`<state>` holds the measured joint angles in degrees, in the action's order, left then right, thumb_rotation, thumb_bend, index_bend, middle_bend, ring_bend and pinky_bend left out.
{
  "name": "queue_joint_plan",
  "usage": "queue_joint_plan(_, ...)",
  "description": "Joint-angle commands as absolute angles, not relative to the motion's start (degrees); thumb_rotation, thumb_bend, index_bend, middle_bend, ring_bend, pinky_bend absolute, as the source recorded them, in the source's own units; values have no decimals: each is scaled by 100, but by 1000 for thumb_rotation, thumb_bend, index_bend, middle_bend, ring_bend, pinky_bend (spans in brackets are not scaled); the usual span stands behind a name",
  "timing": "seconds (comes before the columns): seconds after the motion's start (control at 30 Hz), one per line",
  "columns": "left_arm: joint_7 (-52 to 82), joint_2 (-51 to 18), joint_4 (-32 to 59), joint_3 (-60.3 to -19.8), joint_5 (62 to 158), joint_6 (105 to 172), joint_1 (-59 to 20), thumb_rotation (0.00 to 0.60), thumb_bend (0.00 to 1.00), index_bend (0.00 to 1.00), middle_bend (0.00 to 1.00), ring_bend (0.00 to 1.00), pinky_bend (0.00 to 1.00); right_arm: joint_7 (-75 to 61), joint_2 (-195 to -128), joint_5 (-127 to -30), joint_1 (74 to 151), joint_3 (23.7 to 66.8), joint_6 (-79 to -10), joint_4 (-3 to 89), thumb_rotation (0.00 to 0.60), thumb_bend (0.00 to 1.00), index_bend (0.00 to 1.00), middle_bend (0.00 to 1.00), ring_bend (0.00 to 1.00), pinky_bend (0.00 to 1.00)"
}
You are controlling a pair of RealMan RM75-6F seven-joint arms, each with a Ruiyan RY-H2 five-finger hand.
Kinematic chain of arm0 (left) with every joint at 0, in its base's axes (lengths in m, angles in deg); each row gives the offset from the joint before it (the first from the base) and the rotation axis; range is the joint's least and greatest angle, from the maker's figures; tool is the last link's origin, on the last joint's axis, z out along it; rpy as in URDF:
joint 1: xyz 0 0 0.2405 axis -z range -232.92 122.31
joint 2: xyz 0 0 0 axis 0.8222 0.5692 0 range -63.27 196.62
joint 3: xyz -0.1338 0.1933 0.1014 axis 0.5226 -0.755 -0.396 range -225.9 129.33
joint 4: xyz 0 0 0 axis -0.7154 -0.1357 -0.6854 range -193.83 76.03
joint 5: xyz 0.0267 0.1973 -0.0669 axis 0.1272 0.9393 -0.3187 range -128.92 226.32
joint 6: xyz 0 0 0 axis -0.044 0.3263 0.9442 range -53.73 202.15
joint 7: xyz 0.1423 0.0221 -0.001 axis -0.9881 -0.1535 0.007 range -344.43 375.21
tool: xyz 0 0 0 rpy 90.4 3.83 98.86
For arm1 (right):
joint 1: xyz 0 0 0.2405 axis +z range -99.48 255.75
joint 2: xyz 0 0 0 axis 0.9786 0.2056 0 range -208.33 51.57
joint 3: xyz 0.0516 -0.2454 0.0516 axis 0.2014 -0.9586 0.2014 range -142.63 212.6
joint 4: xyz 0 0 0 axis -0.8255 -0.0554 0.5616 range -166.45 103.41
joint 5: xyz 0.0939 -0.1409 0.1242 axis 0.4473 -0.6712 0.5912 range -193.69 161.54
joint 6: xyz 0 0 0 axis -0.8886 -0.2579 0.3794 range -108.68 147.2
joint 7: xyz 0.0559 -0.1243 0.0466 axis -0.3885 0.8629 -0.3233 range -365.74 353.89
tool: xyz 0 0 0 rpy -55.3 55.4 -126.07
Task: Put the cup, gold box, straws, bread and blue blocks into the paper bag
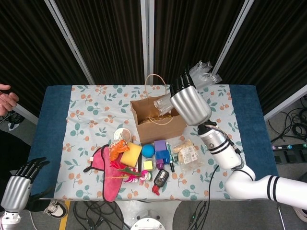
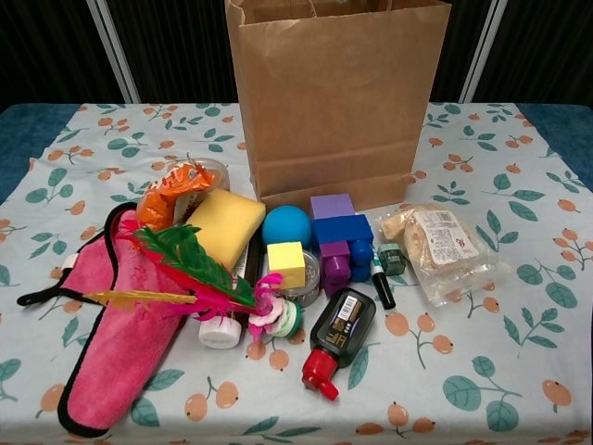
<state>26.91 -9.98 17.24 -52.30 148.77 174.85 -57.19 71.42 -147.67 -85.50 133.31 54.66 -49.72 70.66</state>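
Observation:
My right hand (image 1: 191,103) grips a clear plastic pack of straws (image 1: 165,101) above the open brown paper bag (image 1: 160,130). The pack slants, its lower end dipping into the bag's mouth and its crumpled upper end sticking out behind the hand. Something gold lies inside the bag. The wrapped bread (image 1: 186,153) (image 2: 435,246) lies on the cloth right of the blue blocks (image 1: 163,155) (image 2: 341,230). Left of the bag stands the cup (image 1: 122,134) (image 2: 208,171). My left hand (image 1: 17,187) hangs off the table's near left corner, fingers extended, holding nothing. The chest view shows neither hand.
In front of the bag (image 2: 334,102) lie a pink cloth (image 2: 120,324), yellow sponge (image 2: 227,225), blue ball (image 2: 285,225), purple blocks (image 2: 332,206), feathers and a small black bottle (image 2: 341,324). A person's hand (image 1: 5,98) shows at the left edge.

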Motion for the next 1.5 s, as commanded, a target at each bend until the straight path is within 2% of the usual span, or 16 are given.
queue_joint_plan(0.03,2707,-993,1724,-5230,14876,17485,-5719,600,172,294,313,214,261,7286,-14838,-8388,13408,5433,-4936,7022,600,210,578,457,325,186)
queue_joint_plan(0.1,2718,-992,1723,-5230,14877,17487,-5719,600,173,294,313,214,261,7444,-14844,-8197,13427,5410,-4930,7065,600,158,485,409,248,125)
queue_joint_plan(0.17,2722,-990,1723,-5229,14878,17487,-5718,600,172,294,313,215,261,7717,-14865,-7869,13441,5410,-5008,7176,600,65,287,303,101,33)
queue_joint_plan(0.23,2724,-989,1723,-5227,14878,17491,-5720,600,172,294,313,214,261,7965,-14881,-7566,13476,5425,-5111,7323,600,10,107,185,11,0)
queue_joint_plan(0.3,2726,-989,1722,-5227,14873,17489,-5722,600,173,294,313,215,261,8056,-14884,-7429,13510,5428,-5177,7403,600,0,14,117,0,0)
queue_joint_plan(0.67,2721,-988,1736,-5217,14861,17487,-5725,600,173,294,313,215,261,7554,-14708,-7761,13456,5360,-5571,7723,600,0,0,107,0,0)
queue_joint_plan(0.87,2702,-996,1746,-5229,14902,17487,-5714,600,172,294,313,214,261,6849,-13949,-8088,12879,5405,-6129,8491,600,0,0,136,0,0)
queue_joint_plan(1.0,2683,-1004,1751,-5229,14914,17492,-5712,600,172,294,313,214,261,5957,-13386,-7993,12139,5195,-6422,8811,600,0,0,152,0,0)
queue_joint_plan(1.2,2612,-1006,1773,-5220,14936,17503,-5706,600,172,294,313,214,261,3737,-13150,-8120,11071,4570,-6290,8114,600,0,0,157,0,0)
queue_joint_plan(1.5,2450,-1025,1786,-5264,14983,17437,-5693,600,173,294,313,214,261,338,-14114,-8726,10279,3872,-5419,6353,600,0,10,178,0,0)
